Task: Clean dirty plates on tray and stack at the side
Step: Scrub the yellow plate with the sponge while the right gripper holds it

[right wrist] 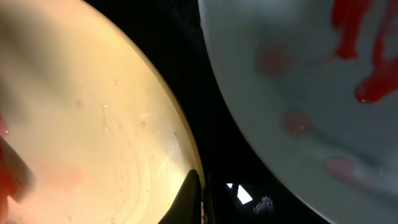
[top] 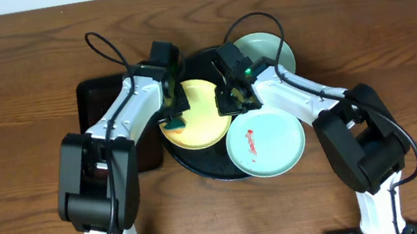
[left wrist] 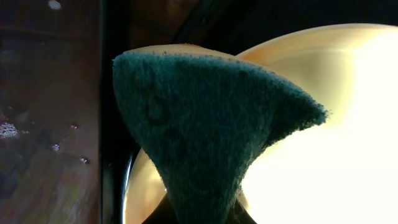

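From overhead I have the wooden table (top: 10, 81) with the round black tray (top: 200, 167) at its middle and a smaller rectangular tray (top: 96, 97) just left of it, partly under my left arm.

All three plates are on the round tray. The yellow plate (top: 205, 122) lies on its left half. A blue-green plate (top: 276, 144) with a red smear sits at the near right, overhanging the rim. A second blue-green plate (top: 269, 50) sits at the far right, also past the rim and with no smear that I can see.

The left gripper (top: 173, 106) hangs over the yellow plate's left edge, pinching a green sponge (top: 174, 125). On the left wrist camera the sponge fills the middle of the view, with the plate glaring behind it.

The right gripper (top: 233, 100) is at the yellow plate's right edge. Its wrist camera shows one dark fingertip (right wrist: 191, 196) at that rim, and the fingers are closed.
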Robot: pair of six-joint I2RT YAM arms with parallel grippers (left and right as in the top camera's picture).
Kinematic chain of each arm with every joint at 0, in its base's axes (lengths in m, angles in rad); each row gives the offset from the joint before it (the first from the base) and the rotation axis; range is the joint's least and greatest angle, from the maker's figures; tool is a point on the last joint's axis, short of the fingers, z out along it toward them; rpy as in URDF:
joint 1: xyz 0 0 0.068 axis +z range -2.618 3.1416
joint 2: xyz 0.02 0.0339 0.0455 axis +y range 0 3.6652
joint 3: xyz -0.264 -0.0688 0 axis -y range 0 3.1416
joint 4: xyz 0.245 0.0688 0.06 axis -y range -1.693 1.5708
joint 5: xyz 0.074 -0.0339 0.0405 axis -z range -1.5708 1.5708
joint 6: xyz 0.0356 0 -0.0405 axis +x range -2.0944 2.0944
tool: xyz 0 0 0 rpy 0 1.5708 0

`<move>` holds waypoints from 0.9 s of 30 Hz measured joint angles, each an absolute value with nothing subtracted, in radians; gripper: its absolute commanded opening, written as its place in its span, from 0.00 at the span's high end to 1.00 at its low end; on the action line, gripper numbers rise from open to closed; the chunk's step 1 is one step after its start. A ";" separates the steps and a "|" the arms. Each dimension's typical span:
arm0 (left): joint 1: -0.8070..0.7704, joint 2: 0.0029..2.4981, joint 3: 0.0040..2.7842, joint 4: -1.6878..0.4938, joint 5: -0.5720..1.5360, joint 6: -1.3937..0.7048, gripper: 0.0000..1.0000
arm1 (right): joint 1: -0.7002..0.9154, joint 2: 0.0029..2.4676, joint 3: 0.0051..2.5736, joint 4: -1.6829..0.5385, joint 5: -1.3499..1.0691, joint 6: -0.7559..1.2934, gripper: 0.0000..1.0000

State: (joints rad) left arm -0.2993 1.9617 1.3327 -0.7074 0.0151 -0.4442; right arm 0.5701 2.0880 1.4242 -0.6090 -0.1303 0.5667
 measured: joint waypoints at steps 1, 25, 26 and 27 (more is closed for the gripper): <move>-0.299 1.967 1.333 -0.707 0.016 -0.444 0.93 | 0.570 2.088 1.424 -0.611 -0.131 0.567 0.99; -0.305 2.042 1.379 -0.673 0.169 -0.247 0.92 | 0.569 2.088 1.424 -0.616 -0.130 0.567 0.99; -0.309 2.042 1.382 -0.684 0.127 -0.277 0.93 | 0.569 2.088 1.424 -0.615 -0.130 0.567 0.99; -0.313 2.042 1.383 -0.699 0.088 -0.307 0.93 | 0.569 2.088 1.424 -0.615 -0.130 0.567 0.99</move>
State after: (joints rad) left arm -0.3126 2.0422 1.3834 -0.6987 0.0875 -0.3065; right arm 0.5694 2.0880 1.4242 -0.6151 -0.1299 0.5667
